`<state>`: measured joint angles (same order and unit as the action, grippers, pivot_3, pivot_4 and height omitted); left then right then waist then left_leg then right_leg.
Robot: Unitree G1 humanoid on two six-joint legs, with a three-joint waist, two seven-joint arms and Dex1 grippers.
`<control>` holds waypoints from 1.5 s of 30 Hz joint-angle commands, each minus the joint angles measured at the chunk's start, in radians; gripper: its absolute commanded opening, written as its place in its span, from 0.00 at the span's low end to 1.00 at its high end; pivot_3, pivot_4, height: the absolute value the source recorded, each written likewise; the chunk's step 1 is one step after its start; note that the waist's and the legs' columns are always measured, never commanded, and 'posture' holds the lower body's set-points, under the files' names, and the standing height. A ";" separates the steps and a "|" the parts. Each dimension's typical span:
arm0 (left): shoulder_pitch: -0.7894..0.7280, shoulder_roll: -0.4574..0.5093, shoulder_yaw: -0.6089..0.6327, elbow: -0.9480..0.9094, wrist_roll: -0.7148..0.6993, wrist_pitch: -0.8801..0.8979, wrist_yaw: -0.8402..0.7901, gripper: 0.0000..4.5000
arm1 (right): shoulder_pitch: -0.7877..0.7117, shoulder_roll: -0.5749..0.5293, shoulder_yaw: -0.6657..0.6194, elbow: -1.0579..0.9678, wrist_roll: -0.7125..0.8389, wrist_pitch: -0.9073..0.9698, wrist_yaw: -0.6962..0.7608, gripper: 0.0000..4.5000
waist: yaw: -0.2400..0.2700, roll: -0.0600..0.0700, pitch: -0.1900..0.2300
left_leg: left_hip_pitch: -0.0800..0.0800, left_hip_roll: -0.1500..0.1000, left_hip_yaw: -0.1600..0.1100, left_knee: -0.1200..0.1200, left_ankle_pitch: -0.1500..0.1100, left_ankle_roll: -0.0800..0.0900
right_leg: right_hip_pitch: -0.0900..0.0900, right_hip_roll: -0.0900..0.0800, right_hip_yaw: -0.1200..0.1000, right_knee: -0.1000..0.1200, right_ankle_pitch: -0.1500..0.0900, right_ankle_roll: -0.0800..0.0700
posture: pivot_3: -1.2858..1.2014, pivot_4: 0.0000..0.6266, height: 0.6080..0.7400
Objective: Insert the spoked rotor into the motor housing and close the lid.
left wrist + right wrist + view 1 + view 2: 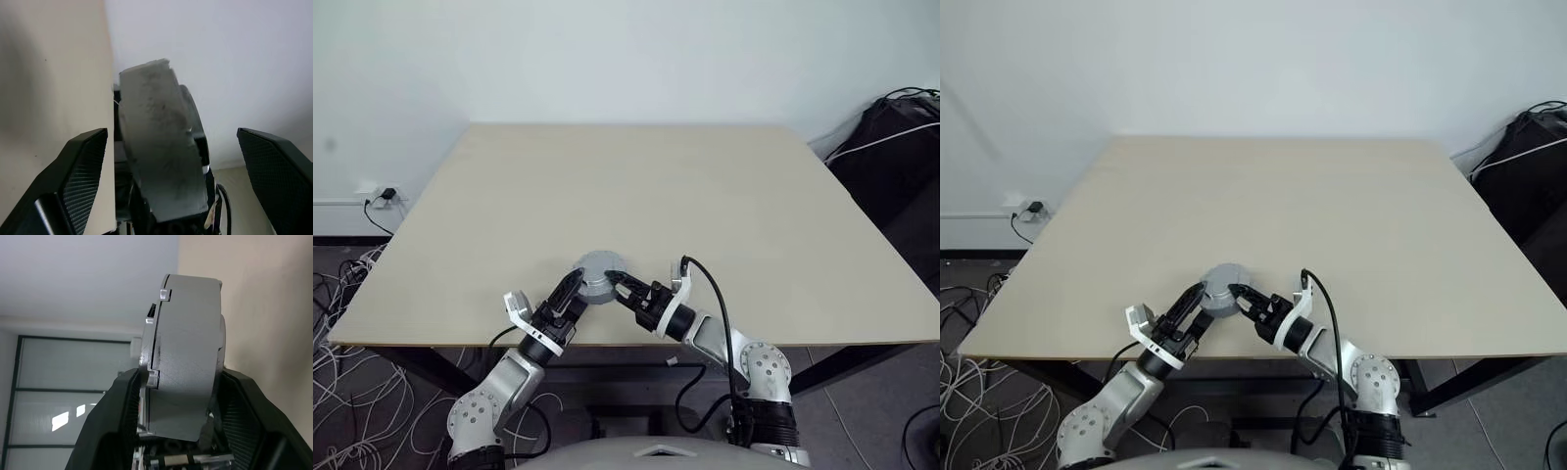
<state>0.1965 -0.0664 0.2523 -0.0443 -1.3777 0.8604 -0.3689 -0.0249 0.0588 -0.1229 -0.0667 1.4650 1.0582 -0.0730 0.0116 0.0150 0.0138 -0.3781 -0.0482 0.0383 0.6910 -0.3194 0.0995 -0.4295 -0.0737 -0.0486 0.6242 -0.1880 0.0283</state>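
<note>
Grey lidded housing sits clamped in right pincer (619, 287) — left pincer (570, 291) gapes beside it.

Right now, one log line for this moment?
stage: lid on housing | right hand: shut on housing | left hand: open beside it | place: table near edge

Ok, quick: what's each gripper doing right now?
Left gripper: open, fingers either side of the grey motor assembly, not closed on it.
Right gripper: shut on the motor assembly, holding it by its faces.
</note>
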 commanded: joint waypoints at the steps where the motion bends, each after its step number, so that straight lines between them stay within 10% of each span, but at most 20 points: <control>1: 0.012 -0.073 -0.033 -0.042 -0.029 -0.014 -0.002 0.99 | -0.022 0.005 0.006 -0.033 0.061 0.006 0.013 0.47 | 0.000 0.000 0.000 | 0.000 0.000 0.000 0.000 0.000 0.000 | 0.000 0.000 0.000 0.000 0.000 0.000 | 0.52 0.00 1.00; 14: 0.016 -0.067 -0.068 -0.047 -0.041 -0.045 0.015 0.99 | -0.019 -0.007 0.023 -0.046 0.062 0.002 0.019 0.47 | 0.000 0.000 0.000 | 0.000 0.000 0.000 0.000 0.000 0.000 | 0.000 0.000 0.000 0.000 0.000 0.000 | 0.52 0.00 1.00; 22: 0.019 -0.061 -0.086 -0.051 -0.044 -0.056 0.025 0.51 | -0.016 -0.014 0.026 -0.051 0.065 -0.003 0.021 0.47 | 0.000 -0.001 0.001 | 0.000 0.000 0.000 0.000 0.000 0.001 | 0.000 0.000 0.000 -0.001 0.000 0.000 | 0.52 0.00 1.00; 37: 0.024 -0.051 -0.106 -0.077 -0.064 -0.110 0.032 0.50 | -0.018 -0.035 0.049 -0.115 -0.165 -0.134 0.104 0.47 | 0.001 -0.002 0.002 | 0.000 0.000 0.000 0.000 0.000 0.001 | 0.000 0.001 0.000 -0.001 0.000 0.001 | 0.52 0.00 1.00; 45: -0.002 -0.036 -0.086 -0.068 -0.042 -0.166 0.038 0.47 | -0.013 -0.046 0.035 -0.154 -0.185 -0.152 0.123 1.00 | 0.001 -0.004 0.004 | 0.000 0.001 0.000 0.000 -0.001 -0.001 | 0.000 0.001 0.000 -0.002 0.000 0.001 | 0.52 0.00 1.00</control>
<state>0.2222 -0.0597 0.1638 -0.0601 -1.4131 0.7059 -0.3116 -0.0230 0.0111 -0.0871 -0.1754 1.2744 0.9179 0.0386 0.0127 0.0113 0.0182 -0.3782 -0.0474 0.0383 0.6909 -0.3200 0.0987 -0.4298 -0.0724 -0.0486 0.6226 -0.1881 0.0290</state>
